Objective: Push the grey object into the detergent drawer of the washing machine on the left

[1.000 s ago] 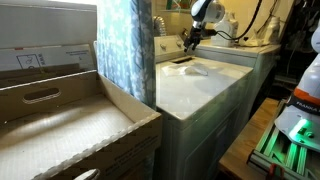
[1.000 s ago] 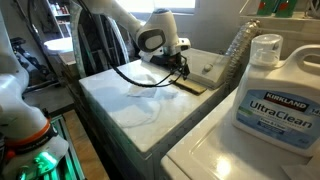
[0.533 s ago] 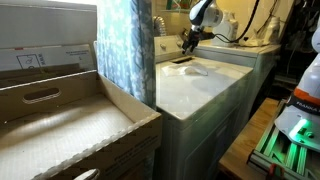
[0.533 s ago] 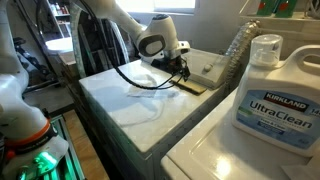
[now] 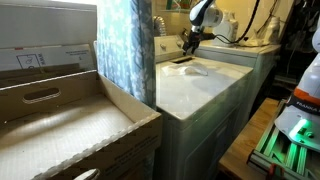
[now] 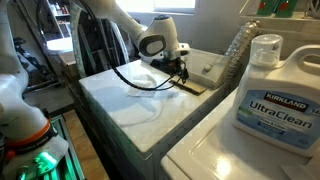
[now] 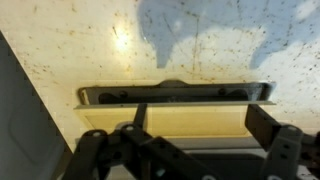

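Note:
The white washing machine [image 5: 200, 88] [image 6: 125, 105] has a broad glossy top. At its rear edge is a dark open slot. My gripper [image 6: 183, 70] [image 5: 190, 43] hovers just over it, pointing down. In the wrist view my gripper [image 7: 200, 110] stands open. Its dark fingers [image 7: 262, 122] straddle a cream panel [image 7: 190, 117] below a long dark slot [image 7: 175, 95] in the speckled white surface. I cannot tell which of these is the drawer. Nothing is held between the fingers.
A second white washer [image 6: 215, 150] carries a large white detergent jug [image 6: 270, 80]. A silver foil duct [image 6: 236, 50] stands behind the lid. An open cardboard box [image 5: 70, 120] and a blue curtain [image 5: 125, 45] flank the washer. A black cable [image 6: 140, 78] hangs above the lid.
The gripper has crept slightly lower toward the dark slot at the lid's rear. Nothing else has moved.

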